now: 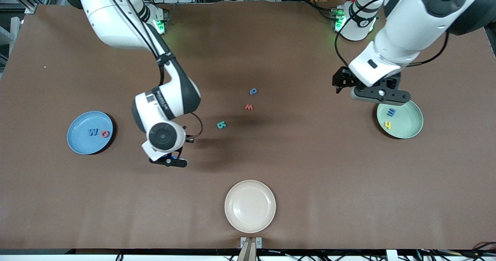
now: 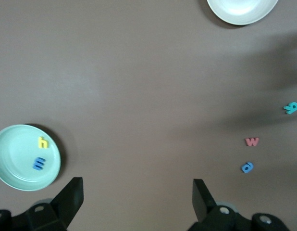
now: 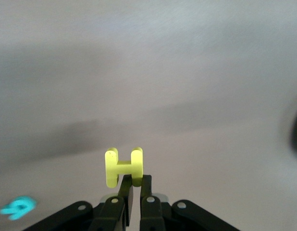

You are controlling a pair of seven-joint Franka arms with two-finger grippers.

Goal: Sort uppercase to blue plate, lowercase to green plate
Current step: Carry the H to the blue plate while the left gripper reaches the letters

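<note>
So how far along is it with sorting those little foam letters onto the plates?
About halfway. The round sky-blue plate holds the blue W and red ring letter; the mint-green plate holds the yellow h and blue m. The right gripper grips the yellow H. Teal R, red w and blue a remain.

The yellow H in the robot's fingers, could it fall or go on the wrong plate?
Maybe. The right gripper pinches the yellow H only by one leg, above bare table, so it might twist or slip out before reaching the blue plate. That plate already holds the blue W and red O, so a dropped H could bump them. The cream plate is also close, a possible wrong landing spot.
</note>
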